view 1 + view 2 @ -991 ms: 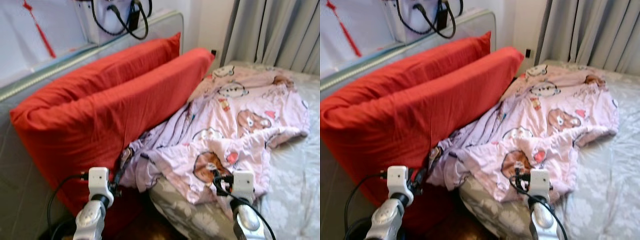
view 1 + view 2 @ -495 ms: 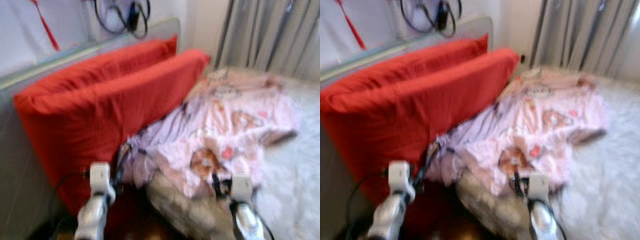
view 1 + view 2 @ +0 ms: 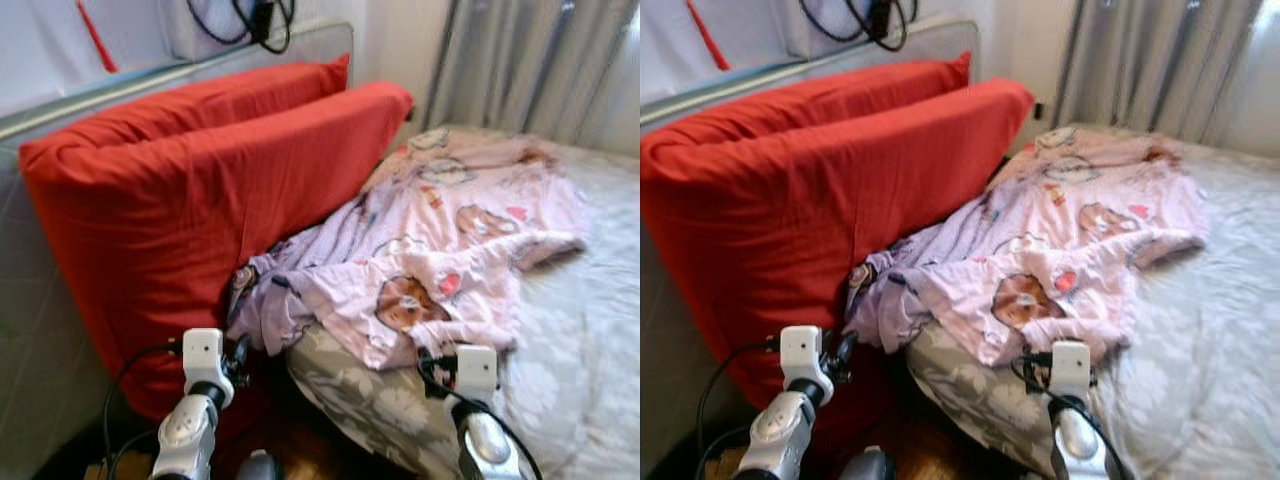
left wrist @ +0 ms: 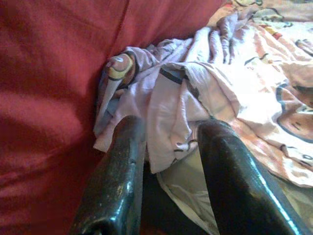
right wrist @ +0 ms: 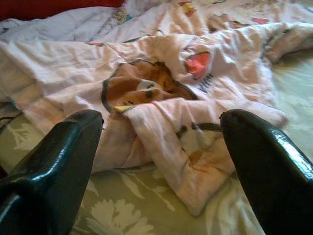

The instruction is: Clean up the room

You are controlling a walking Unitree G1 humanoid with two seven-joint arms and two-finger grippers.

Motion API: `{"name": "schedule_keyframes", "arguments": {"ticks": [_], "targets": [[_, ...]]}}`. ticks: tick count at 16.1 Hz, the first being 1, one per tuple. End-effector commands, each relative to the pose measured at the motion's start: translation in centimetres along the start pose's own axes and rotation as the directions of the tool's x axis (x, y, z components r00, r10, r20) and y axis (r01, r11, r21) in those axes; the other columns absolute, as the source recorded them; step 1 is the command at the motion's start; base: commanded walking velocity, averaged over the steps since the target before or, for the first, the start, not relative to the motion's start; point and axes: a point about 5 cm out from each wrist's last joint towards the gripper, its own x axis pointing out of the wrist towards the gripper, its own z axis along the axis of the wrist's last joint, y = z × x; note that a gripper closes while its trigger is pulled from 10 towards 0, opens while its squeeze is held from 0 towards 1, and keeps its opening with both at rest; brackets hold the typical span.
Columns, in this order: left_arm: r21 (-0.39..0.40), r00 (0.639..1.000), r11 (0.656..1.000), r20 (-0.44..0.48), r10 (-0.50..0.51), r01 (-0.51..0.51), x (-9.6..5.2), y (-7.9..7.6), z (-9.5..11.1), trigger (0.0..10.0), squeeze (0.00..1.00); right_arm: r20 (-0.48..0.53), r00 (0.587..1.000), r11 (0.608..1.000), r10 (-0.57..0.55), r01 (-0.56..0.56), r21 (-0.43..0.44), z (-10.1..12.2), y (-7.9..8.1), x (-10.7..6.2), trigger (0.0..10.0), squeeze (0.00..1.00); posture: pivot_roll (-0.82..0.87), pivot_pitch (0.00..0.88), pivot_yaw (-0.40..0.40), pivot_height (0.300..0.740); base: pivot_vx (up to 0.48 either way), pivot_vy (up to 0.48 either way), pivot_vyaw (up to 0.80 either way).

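A crumpled pink blanket with bear prints (image 3: pixel 440 240) lies across the bed's near corner, one end tucked against two large red pillows (image 3: pixel 200 190). My left gripper (image 4: pixel 166 129) is open, its fingers pointing at the blanket's bunched lilac edge beside the pillow, with nothing between them. My right gripper (image 5: pixel 161 122) is open wide, low over the blanket's front fold with the bear face (image 5: pixel 142 90). Both silver arms show at the bottom, the left arm (image 3: pixel 190 420) and the right arm (image 3: pixel 480 420).
The bed has a grey floral sheet (image 3: pixel 590 350). The red pillows lean on a grey padded headboard (image 3: pixel 40 320). Grey curtains (image 3: pixel 540 60) hang behind the bed. Black cables (image 3: pixel 250 20) hang on the wall above. Dark wooden floor (image 3: pixel 310 455) shows by the bed corner.
The camera has shifted, passing through a blurred frame; the scene now sits slightly higher and to the left. Both arms have moved lower, and nothing on the bed has moved.
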Motion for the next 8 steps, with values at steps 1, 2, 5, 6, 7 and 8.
{"name": "schedule_keyframes", "arguments": {"ticks": [1, 2, 5, 6, 7, 8], "targets": [[-0.004, 1.0, 1.0, -0.01, -0.011, 0.01, 0.13, -0.38, -0.07, 10.0, 0.0, -0.02, 1.0, 1.0, -0.017, 0.017, 0.009, -0.23, -0.33, -0.02, 10.0, 0.0, -0.01, 0.0, 0.014, 0.636, 0.0, 0.0, 0.0], [-0.004, 1.0, 1.0, -0.01, -0.019, 0.019, 0.16, -0.53, -0.05, 10.0, 0.0, -0.02, 1.0, 1.0, -0.019, 0.019, 0.006, -0.27, -0.4, -0.05, 10.0, 0.0, -0.01, 0.0, 0.015, 0.636, 0.0, 0.0, 0.0], [0.01, 1.0, 1.0, -0.011, -0.023, 0.023, 0.53, -0.66, 0.25, 10.0, 0.0, -0.034, 0.999, 0.999, -0.04, 0.04, -0.006, -0.29, -0.67, 0.05, 10.0, 0.0, 0.0, 0.0, 0.012, 0.636, 0.0, 0.0, 0.0], [0.011, 1.0, 1.0, -0.007, -0.023, 0.023, 0.68, -0.53, 0.49, 10.0, 0.0, -0.031, 0.999, 0.999, -0.043, 0.043, 0.005, -0.25, -0.53, 0.07, 10.0, 0.0, -0.01, 0.0, 0.019, 0.636, 0.0, 0.0, 0.0], [0.014, 1.0, 1.0, -0.005, -0.024, 0.024, 0.79, -0.43, 0.66, 10.0, 0.0, -0.033, 0.998, 0.999, -0.052, 0.052, 0.012, -0.25, -0.46, 0.09, 10.0, 0.0, 0.0, 0.0, 0.023, 0.636, 0.0, 0.0, 0.0], [0.016, 1.0, 1.0, -0.005, -0.024, 0.024, 0.86, -0.38, 0.74, 10.0, 0.0, -0.036, 0.998, 0.999, -0.049, 0.05, 0.009, -0.3, -0.33, 0.09, 10.0, 0.0, 0.0, 0.0, 0.023, 0.636, 0.0, 0.0, 0.0]]}}
